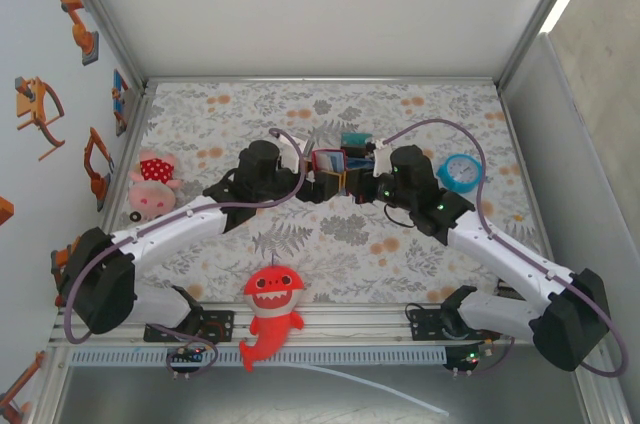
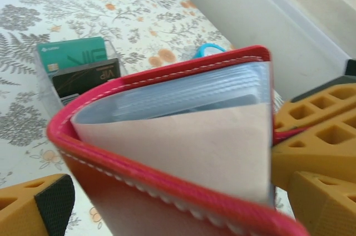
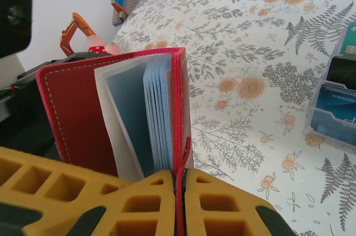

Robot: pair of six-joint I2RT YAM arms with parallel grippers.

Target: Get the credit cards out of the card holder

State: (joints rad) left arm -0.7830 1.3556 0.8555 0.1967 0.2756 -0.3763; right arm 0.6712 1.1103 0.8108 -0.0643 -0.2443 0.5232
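Yellow fingers of the right pincer (image 3: 179, 191) clamp the red strap edge of the card holder (image 3: 72, 113), low in my right wrist view. The card holder stands open above them, its translucent sleeves fanned. On my left wrist feed the left pincer (image 2: 178, 191) is spread wide, one finger on either side of the card holder, the lower-left one clear of it. Two credit cards (image 2: 75, 58), one green and one black, stand in a clear rack (image 2: 45, 83) on the floral surface (image 2: 139, 13), upper left. From above, the card holder sits between both pincers at frame centre, with a blue clock (image 1: 461, 172) to its right.
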